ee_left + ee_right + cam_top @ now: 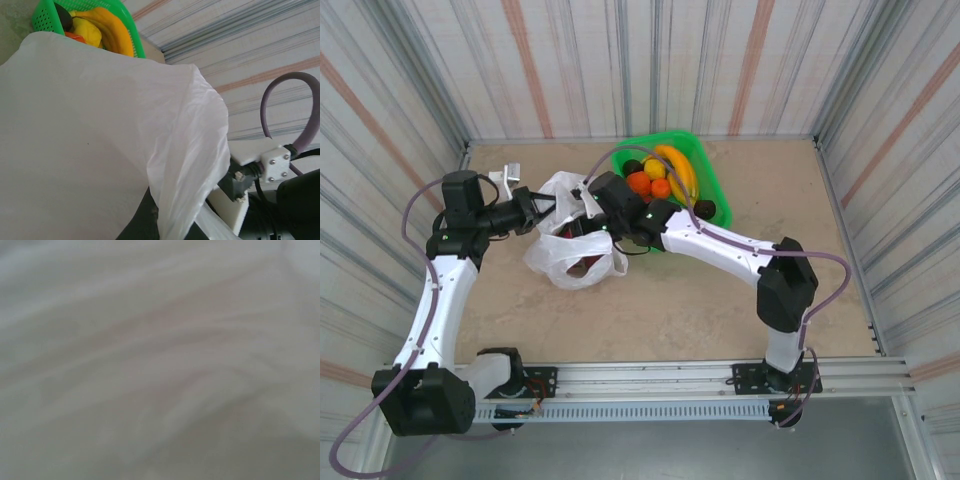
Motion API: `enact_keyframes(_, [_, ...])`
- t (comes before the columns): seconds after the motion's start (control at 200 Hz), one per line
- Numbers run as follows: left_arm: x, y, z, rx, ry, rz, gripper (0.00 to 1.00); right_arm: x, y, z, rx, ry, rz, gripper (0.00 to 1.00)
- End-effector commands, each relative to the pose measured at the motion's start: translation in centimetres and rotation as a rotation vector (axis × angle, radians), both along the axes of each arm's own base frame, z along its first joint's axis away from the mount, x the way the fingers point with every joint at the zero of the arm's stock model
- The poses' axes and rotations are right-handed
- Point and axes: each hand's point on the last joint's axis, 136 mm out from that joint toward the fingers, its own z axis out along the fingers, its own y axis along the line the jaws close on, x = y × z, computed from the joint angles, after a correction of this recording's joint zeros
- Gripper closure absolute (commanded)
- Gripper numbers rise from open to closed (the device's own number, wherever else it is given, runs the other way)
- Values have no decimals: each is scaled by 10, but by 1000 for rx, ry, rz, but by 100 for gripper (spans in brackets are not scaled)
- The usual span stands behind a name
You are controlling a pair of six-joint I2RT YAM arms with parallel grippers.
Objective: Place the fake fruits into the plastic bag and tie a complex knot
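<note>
White, thin film makes up the plastic bag (565, 250), which hangs left of centre over the table (720, 320), its far side touching or just beside the green basket (705, 160). One red piece (582, 266) shows through an open gap in the film at the bag's near side. The other fake fruits (655, 180) sit heaped in the basket: a banana (678, 172), orange, yellow and dark pieces. So loading looks barely begun, and the knot is a long way off.

The left gripper (538, 212) meets the bag's left rim, and its wrist view looks across a raised sheet of film towards the basket. It seems to be holding the mouth up, with its jaws shut. The right gripper (592, 200) is down in the bag's far opening. Its wrist camera gives nothing but blurred white film, so I cannot tell whether its jaws are spread or pressed together.

The step in hand appears to be a drop into the bag. To do it well:
- The left side should hold the rim high and taut, with the mouth turned towards the basket on the right.
- Anything carried should be let go low inside, so it does not roll back out.
- The right arm should come out straight up through the opening, since the film is likely to cling and drag the bag along.
- With the right wrist camera blinded, the overhead view is the one to steer by.
</note>
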Motion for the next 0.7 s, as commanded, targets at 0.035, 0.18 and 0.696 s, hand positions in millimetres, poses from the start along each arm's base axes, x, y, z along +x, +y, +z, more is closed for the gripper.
enact_keyframes(0.035, [2,2,9,-6,-35,9,100,27,5,5,33,-44,-69,41])
enact_keyframes(0.18, [3,2,8,-4,-30,7,100,31,6,1,35,-34,-70,41])
enact_keyframes(0.696, [4,2,7,-5,-25,6,100,34,-4,-3,7,-36,-85,21])
